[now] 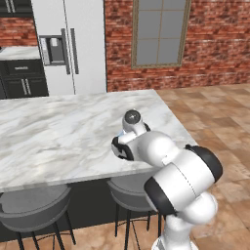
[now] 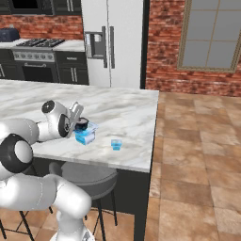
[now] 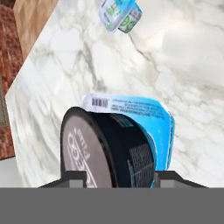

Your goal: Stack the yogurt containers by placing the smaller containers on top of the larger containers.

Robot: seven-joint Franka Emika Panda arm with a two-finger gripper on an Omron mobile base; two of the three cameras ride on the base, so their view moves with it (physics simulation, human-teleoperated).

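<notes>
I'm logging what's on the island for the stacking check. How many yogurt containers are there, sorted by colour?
Light-blue: 2, the larger tub and the tiny tub.
Dark: 1, the round cup, on the larger tub, between the jaws.
Total: 3.

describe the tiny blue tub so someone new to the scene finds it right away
Start at the marble counter and go to its front edge, near the corner by the tiled floor. The tiny blue tub stands there alone, apart from the bigger blue tub that has the dark cup on it beside the pincer. It is the smallest tub, with nothing on it.
</notes>
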